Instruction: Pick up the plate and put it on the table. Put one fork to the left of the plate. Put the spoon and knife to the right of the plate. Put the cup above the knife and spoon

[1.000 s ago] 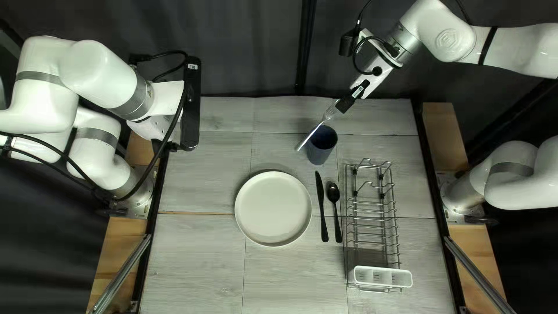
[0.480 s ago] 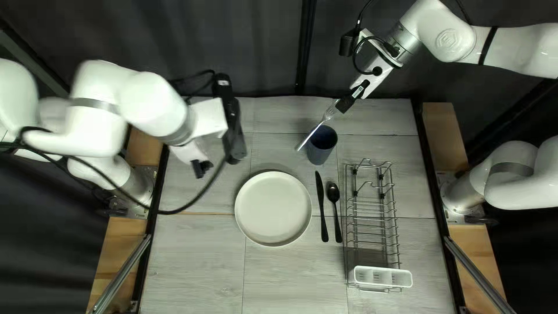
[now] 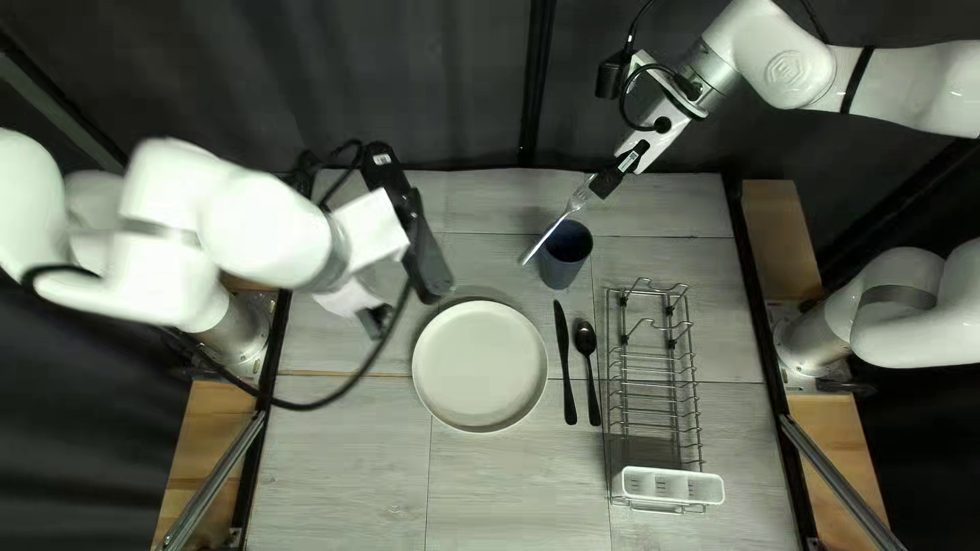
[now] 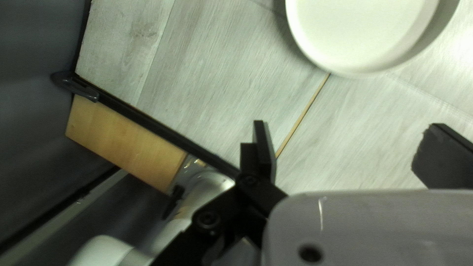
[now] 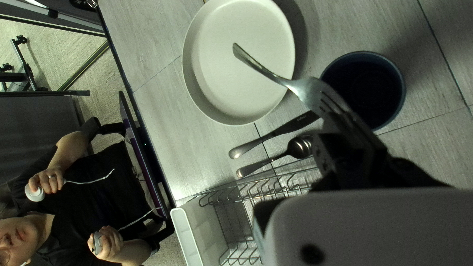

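Now the last setting step: my right claw [image 5: 341, 112] grips the silver metal fork [image 5: 295, 85] beyond the round white plate [image 3: 480, 365]; my left claw [image 4: 345, 143], spread and empty, probably takes it next, for laying left of the plate. Tine tips hide in the right claw; the left wrist view crops the plate.

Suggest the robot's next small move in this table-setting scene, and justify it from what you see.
The open left gripper should probably move toward the free handle of the fork: the right gripper holds it by its tines, and the spot left of the plate lies on the left gripper's side.
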You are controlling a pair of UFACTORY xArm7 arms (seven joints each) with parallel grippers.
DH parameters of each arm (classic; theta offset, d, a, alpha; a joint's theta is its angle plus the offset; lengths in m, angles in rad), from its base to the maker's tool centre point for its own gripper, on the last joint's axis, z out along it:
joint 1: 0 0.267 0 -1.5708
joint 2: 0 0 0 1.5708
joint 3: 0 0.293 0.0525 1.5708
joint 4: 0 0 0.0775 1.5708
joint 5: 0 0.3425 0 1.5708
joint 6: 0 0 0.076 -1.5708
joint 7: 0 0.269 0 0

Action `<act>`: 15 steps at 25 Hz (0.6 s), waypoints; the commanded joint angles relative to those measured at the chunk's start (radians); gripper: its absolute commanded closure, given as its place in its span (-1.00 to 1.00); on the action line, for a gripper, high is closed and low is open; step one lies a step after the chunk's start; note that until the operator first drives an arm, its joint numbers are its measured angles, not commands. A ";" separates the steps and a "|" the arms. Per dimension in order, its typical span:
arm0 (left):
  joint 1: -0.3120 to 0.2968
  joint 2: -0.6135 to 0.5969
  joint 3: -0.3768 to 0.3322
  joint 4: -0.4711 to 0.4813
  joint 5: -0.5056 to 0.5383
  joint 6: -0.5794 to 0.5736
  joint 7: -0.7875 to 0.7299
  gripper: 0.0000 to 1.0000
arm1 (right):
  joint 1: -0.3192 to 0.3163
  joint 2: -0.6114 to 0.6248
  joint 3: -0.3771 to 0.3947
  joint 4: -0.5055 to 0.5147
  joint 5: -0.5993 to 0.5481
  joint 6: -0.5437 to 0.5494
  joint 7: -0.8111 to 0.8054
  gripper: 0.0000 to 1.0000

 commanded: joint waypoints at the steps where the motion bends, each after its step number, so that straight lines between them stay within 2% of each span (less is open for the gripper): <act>1: 0.000 -0.001 0.000 -0.001 0.000 0.000 0.000 -1.00 | 0.000 0.000 0.000 0.000 0.000 0.000 0.000 1.00; 6: 0.000 -0.001 0.000 -0.001 0.000 0.000 0.000 -1.00 | 0.000 0.000 0.000 0.000 0.000 0.000 0.000 1.00; 9: 0.012 0.045 0.010 0.015 -0.031 -0.022 -0.025 -1.00 | 0.000 0.000 0.000 0.000 0.000 0.000 0.000 1.00; 15: 0.036 0.223 -0.064 0.159 0.035 -0.016 -0.141 -1.00 | 0.000 0.000 0.000 0.000 0.000 0.000 0.000 1.00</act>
